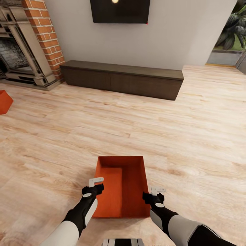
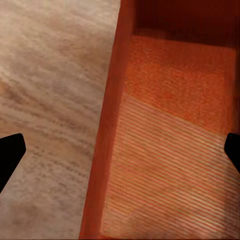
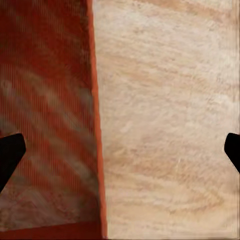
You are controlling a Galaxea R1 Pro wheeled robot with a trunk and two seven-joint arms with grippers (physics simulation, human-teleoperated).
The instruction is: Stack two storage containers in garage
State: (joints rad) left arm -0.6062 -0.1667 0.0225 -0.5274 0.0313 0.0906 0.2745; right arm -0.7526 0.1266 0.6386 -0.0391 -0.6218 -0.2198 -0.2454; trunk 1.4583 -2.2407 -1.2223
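Both the left gripper (image 1: 96,182) and right gripper (image 1: 158,191) straddle opposite walls of the orange container (image 1: 122,186), fingers spread wide, apparently gripping nothing yet

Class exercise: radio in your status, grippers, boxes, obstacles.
Left gripper and right gripper open, one at each long wall of the near box. Second box far left by the fireplace. Wood floor around.

Matt orange container (image 1: 127,186), grainy wood-plank floor (image 1: 191,136)
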